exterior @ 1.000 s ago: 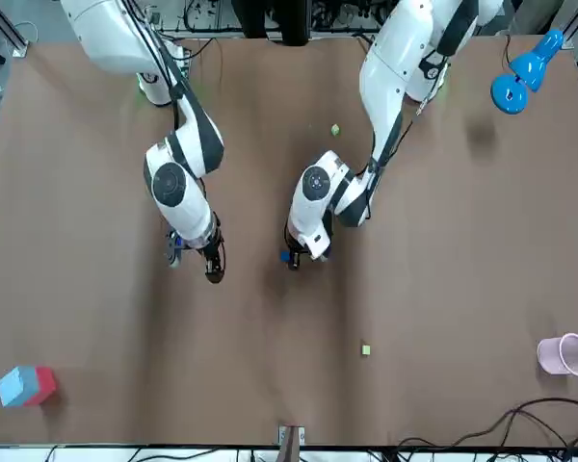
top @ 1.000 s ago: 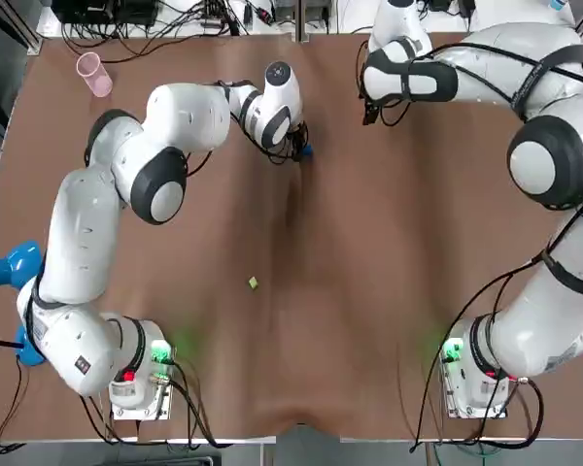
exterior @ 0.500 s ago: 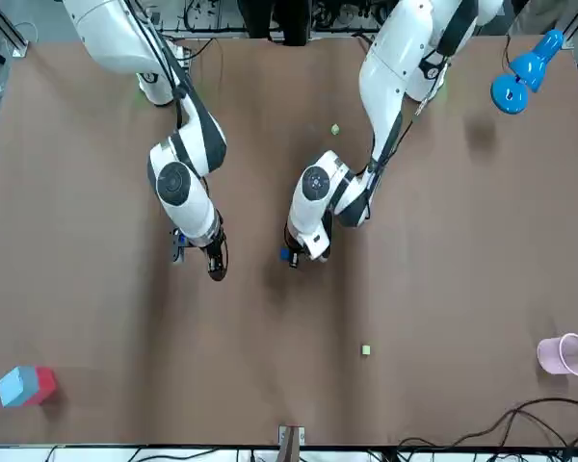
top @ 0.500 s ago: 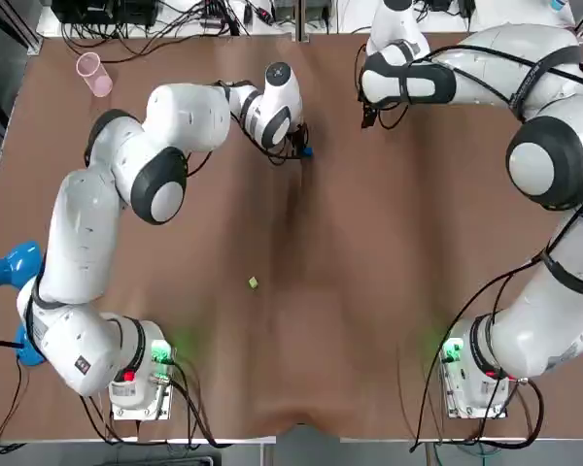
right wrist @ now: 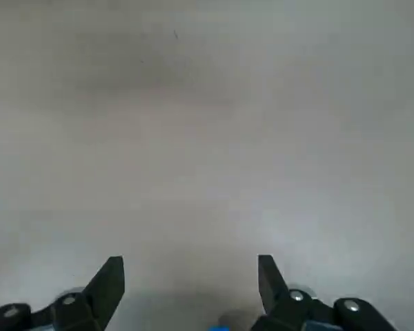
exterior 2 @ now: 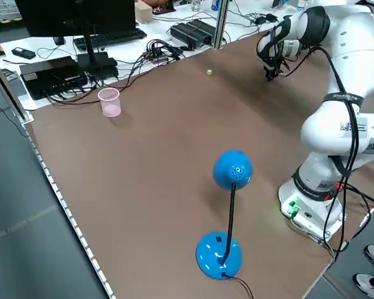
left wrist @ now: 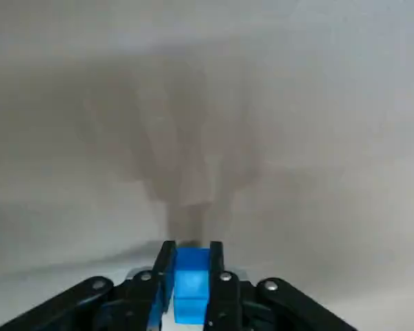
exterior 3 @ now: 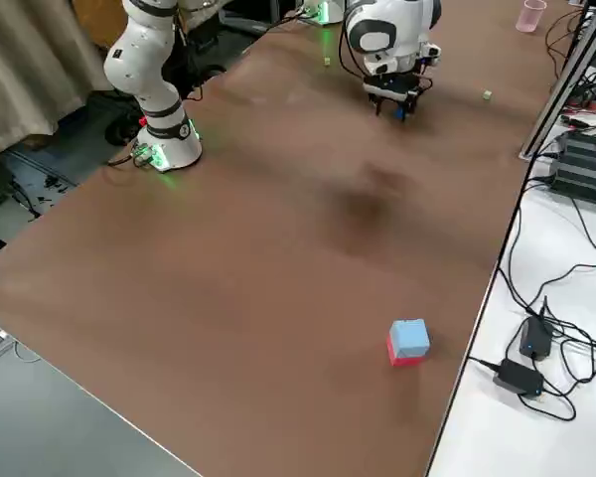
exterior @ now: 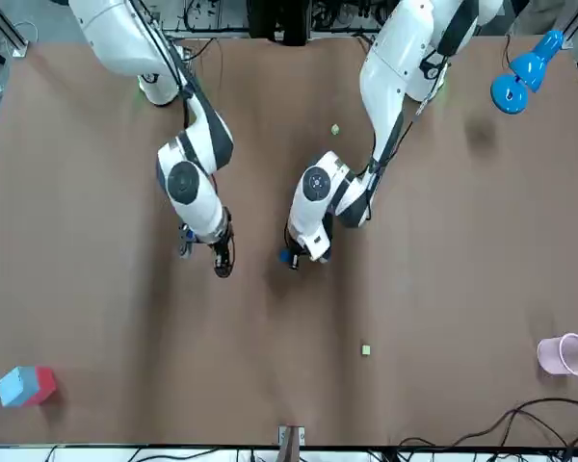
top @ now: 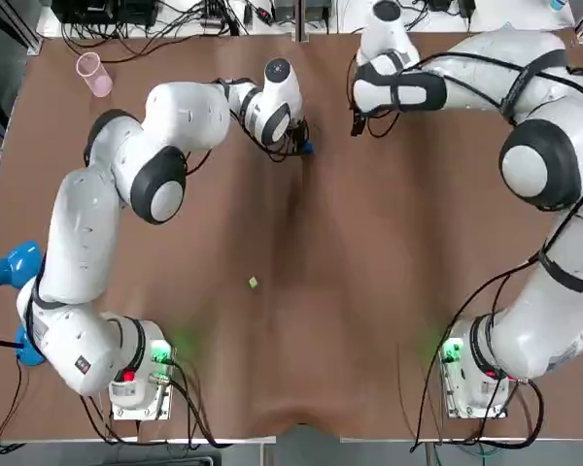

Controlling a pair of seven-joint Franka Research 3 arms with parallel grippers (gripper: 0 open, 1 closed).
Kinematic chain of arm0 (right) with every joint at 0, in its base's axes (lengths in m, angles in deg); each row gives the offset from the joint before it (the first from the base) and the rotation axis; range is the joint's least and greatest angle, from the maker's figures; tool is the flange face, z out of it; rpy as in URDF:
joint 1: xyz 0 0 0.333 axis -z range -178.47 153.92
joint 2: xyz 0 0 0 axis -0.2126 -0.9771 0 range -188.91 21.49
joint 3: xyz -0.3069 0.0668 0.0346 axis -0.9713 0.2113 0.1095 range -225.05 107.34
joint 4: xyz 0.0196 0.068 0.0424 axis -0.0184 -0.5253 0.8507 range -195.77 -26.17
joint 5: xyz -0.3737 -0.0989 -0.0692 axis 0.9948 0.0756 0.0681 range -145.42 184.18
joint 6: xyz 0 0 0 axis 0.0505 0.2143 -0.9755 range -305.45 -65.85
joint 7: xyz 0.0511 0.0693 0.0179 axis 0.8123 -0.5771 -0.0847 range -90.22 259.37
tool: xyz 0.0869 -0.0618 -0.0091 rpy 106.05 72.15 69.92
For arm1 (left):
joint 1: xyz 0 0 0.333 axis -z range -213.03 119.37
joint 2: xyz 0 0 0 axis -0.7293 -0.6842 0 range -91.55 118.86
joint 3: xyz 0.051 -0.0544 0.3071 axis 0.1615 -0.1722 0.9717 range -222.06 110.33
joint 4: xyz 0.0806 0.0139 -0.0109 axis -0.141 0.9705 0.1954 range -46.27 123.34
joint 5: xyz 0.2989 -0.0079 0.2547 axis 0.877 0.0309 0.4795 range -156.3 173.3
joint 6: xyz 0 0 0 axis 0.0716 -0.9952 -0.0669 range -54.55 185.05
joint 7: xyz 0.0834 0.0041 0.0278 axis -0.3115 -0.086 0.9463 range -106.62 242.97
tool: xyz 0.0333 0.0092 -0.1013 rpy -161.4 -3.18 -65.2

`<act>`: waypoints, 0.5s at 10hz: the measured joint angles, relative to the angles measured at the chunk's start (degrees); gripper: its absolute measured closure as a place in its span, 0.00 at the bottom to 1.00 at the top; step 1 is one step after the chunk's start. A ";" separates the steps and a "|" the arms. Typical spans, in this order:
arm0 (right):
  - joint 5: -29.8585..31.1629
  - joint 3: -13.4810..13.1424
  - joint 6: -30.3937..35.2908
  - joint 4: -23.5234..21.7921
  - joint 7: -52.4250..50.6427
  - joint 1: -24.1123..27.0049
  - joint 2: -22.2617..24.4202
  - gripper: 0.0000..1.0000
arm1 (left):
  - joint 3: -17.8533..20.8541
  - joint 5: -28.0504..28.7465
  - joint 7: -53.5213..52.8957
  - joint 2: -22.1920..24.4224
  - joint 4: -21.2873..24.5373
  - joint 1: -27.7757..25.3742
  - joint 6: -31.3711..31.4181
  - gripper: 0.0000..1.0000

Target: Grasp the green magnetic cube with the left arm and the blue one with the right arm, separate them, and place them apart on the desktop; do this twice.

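Note:
My left gripper (top: 298, 147) is low over the far middle of the table and shut on a small blue cube (left wrist: 191, 274), which sits squarely between its fingers. The blue cube (exterior: 283, 256) shows at the fingertips in the front view too. To its right, my right gripper (top: 354, 124) hangs open over bare tabletop, and its wrist view shows the right gripper (right wrist: 190, 272) with nothing between the fingers. One small green cube (top: 253, 282) lies alone nearer the bases. A second green cube (exterior: 365, 350) lies near the far edge.
A pink cup (top: 93, 74) stands at the far left corner. A blue desk lamp (top: 5, 267) stands at the left edge. A blue-and-red block (exterior: 24, 385) rests near the far right corner. Cables and electronics lie beyond the far edge.
My right gripper has moved left and a little nearer, closing in on the left gripper. The left gripper and the blue cube have stayed put.

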 joint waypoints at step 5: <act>0.00 2.57 -10.38 1.43 7.11 -4.08 -6.67 0.14 | -0.26 0.00 0.00 0.26 -0.83 0.12 0.00 0.77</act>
